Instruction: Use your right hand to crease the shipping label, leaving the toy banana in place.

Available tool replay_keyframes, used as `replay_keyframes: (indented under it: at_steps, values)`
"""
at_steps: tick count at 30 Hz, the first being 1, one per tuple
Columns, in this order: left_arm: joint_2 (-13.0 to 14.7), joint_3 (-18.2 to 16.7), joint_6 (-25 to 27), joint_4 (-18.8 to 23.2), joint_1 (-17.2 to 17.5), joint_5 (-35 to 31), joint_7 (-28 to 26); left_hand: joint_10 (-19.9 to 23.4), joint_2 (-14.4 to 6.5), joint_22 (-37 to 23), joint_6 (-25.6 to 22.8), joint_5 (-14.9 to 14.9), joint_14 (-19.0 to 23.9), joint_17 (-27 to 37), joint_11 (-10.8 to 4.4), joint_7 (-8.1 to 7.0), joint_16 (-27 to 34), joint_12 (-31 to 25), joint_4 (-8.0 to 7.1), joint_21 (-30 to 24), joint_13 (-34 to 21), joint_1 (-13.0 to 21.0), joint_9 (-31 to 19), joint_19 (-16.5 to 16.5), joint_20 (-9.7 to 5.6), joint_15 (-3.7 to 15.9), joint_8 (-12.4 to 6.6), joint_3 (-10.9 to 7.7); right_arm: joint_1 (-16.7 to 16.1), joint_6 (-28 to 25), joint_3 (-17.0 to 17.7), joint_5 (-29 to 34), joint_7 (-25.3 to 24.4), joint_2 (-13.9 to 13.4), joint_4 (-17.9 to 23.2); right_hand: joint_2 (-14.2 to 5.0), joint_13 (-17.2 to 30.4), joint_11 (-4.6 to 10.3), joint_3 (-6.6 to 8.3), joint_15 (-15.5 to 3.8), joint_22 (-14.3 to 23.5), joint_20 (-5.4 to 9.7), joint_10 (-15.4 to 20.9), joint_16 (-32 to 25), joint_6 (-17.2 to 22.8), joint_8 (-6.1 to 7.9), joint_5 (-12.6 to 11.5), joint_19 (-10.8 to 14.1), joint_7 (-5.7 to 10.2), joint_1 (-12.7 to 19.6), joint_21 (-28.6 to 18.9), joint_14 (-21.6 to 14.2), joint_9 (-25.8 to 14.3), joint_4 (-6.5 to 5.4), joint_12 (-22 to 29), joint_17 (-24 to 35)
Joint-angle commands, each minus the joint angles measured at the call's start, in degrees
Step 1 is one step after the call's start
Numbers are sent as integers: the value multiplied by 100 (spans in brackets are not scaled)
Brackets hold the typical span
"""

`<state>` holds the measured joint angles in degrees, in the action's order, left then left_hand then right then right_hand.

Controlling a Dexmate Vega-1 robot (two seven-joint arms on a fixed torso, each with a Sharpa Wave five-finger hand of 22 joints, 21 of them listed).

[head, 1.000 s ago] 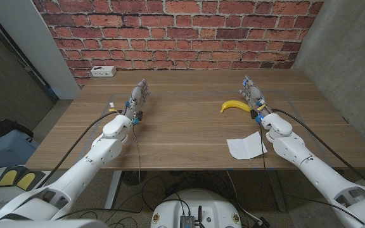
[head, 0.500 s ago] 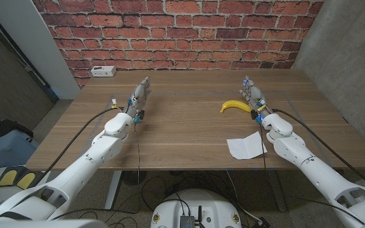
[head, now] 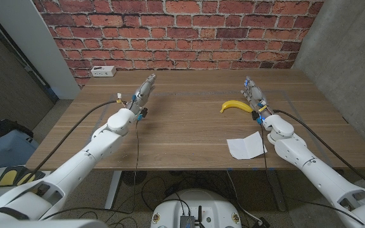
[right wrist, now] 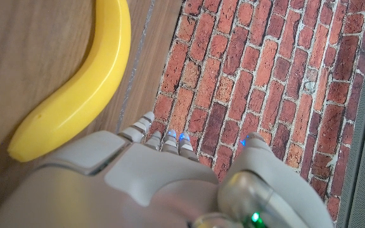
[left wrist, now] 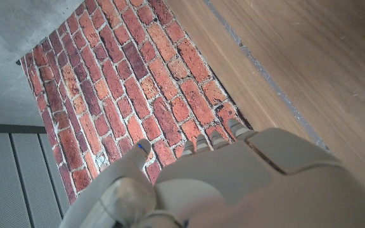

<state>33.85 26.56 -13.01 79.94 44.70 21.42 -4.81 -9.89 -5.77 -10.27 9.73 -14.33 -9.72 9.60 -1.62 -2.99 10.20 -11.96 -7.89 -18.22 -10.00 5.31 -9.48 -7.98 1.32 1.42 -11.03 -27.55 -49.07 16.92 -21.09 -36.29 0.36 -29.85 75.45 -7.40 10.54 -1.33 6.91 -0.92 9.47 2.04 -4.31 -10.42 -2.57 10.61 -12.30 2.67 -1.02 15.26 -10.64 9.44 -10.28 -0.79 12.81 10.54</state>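
A white shipping label [head: 246, 147] lies on the wooden table [head: 189, 130] near its front right edge, one corner slightly lifted. A yellow toy banana [head: 234, 106] lies further back, left of my right hand [head: 253, 95]; the banana [right wrist: 81, 88] is also close beside that hand in the right wrist view. My right hand [right wrist: 170, 171] stands with fingers straight and apart, holding nothing, behind the label. My left hand [head: 144, 92] is raised at the table's left-centre with fingers extended and empty; its palm [left wrist: 233, 177] faces the left wrist camera.
A white power strip [head: 102, 71] sits at the table's back left corner by the brick wall [head: 182, 31]. A concrete wall borders the right side. Thin tape lines mark the tabletop. Cables hang along both arms.
My left hand has shifted slightly right and further back, with the arm stretching out. The right hand, banana and label have stayed where they were.
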Motion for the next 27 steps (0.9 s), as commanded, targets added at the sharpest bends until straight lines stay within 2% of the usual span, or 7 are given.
replay_keyframes:
  at_steps: [1, 27]
  values:
    - [257, 251, 295, 329, -184, -852, -205, -218, -180, -21, -34, -11, -296, 16, 27, -31, 62, -35, 43, 7, -31, 46, -33, 37, 20, -37, -39, -10, -72, 4, 11, 76, -115, -41, 118, -12, 33, 5, 47, 41, 28, 21, -2, -49, 10, 21, 26, 48, 26, 61, -30, 27, -7, -4, -5, 13]
    - [526, 662, 641, 866, -524, -2105, -84, -51, -178, -21, -282, -7, -211, 17, 11, -91, 46, -47, 70, 43, -28, 77, -38, 104, 16, -32, -46, -25, 4, 33, 5, 147, -171, -14, 35, -8, 35, -7, 67, 48, 29, 17, 10, -48, 17, 14, 55, 54, 16, 69, -32, 23, -8, 10, -29, 16]
